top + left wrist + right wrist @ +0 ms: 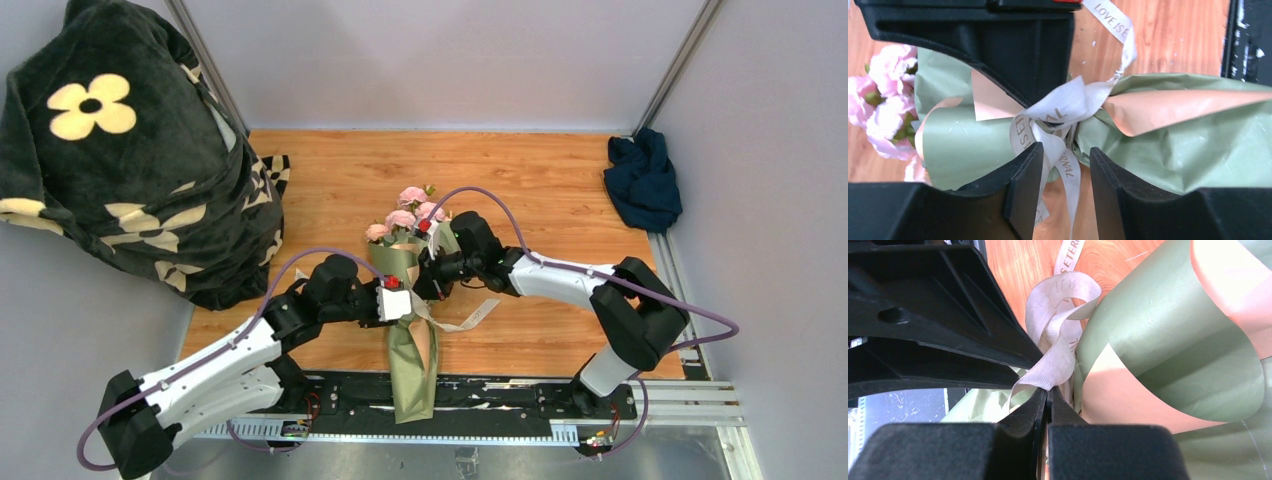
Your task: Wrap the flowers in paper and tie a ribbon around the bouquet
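Note:
The bouquet (411, 350) lies along the wooden table, pink flowers (404, 216) at its far end and the olive-green paper (968, 145) cone pointing to the near edge. The cream ribbon (1063, 107) is knotted round the cone's waist, and one tail (472, 317) trails to the right. My left gripper (1066, 152) stands open at the knot, with two ribbon strands hanging loose between its fingers. From the other side my right gripper (1048, 392) is shut on a ribbon loop (1055, 360) beside the paper (1168, 340). The stems are hidden inside the wrap.
A black blanket with cream flower prints (130, 150) is heaped at the far left. A dark navy cloth (643, 180) lies at the far right corner. The black base rail (510, 395) runs under the cone's tip at the near edge.

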You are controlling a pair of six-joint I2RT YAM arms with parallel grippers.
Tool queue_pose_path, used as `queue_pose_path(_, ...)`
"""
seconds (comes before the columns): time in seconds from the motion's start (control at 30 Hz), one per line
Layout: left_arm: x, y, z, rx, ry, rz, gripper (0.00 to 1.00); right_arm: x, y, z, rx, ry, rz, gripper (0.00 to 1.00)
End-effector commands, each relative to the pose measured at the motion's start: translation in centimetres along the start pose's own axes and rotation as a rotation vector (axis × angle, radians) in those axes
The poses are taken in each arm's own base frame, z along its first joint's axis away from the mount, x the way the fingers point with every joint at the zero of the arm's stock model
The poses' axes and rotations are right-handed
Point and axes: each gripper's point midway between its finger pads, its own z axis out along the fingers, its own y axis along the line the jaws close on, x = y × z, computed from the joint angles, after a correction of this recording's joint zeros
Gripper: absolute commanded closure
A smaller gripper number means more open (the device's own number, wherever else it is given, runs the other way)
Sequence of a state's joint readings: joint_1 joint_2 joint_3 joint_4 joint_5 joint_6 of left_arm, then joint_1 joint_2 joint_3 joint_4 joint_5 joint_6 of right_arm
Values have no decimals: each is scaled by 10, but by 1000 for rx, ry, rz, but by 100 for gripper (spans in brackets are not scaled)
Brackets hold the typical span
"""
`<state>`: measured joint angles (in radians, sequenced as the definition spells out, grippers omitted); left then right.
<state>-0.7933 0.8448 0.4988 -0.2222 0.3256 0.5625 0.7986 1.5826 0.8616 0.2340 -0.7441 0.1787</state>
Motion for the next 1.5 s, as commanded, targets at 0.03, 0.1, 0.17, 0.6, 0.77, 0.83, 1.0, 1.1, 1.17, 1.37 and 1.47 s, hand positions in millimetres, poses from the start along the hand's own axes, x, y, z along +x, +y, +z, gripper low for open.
queue_pose_path(0.03, -25, -5, -21, 62, -78, 206, 48, -4, 3, -4, 30, 5, -13, 100)
queue_pose_path(0.1, -39, 4, -19, 28, -125, 216, 42, -3, 4, -4, 30, 11, -8, 100)
queue_pose_path(0.17, -47, 12, -12, 8, -144, 217, 37, -4, 6, -3, 23, 13, -10, 100)
queue_pose_path(0.6, -21, 15, 15, 58, -29, 227, 89, 2, 6, -5, 25, 32, -22, 99)
queue_pose_path(0.77, -19, 13, 10, 81, -18, 297, 100, 2, -2, -8, 60, 44, -2, 98)
queue_pose_path(0.83, -18, 13, 7, 87, -7, 331, 100, 3, -10, -14, 101, 31, 25, 98)
queue_pose_path(1.0, -10, 7, 1, 120, 20, 378, 100, 12, -12, -23, 123, 22, 44, 95)
queue_pose_path(1.1, -25, 26, 4, 36, -12, 370, 96, 16, -9, -21, 100, 24, 48, 95)
queue_pose_path(1.17, -39, 40, 9, -15, -32, 318, 75, 14, -8, -19, 88, 25, 42, 95)
queue_pose_path(1.37, -28, 38, 20, 23, 2, 149, 60, 12, -4, -19, 69, 19, 16, 95)
queue_pose_path(1.47, -21, 35, 26, 39, 16, 138, 62, 13, -4, -19, 65, 22, 14, 95)
